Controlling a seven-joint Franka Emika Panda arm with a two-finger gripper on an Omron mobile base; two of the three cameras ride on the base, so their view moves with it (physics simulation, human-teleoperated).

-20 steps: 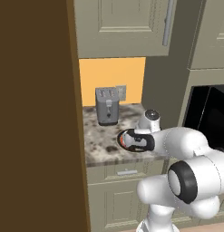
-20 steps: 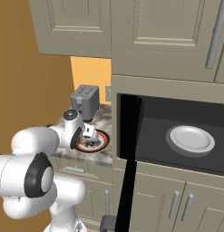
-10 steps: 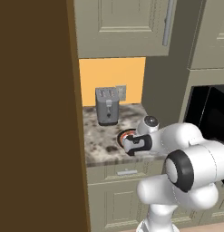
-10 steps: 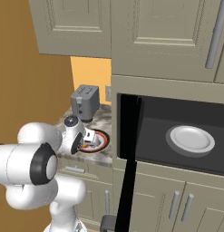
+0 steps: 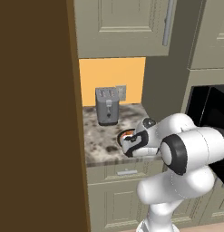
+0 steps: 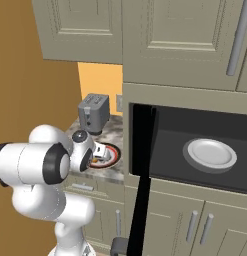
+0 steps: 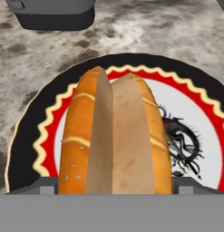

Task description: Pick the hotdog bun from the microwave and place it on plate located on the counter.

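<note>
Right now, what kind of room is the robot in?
It looks like a kitchen, a computer-drawn one. There is a toaster standing on a speckled stone counter, cupboards above and below, and an open microwave built into the wall with a white plate inside.

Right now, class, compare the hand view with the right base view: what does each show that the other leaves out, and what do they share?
Hand view: the hotdog bun with its split top, and the dark pattern on the plate. Right base view: the open microwave, its black door, and a white plate inside. Both: the plate, the toaster and the counter.
</note>
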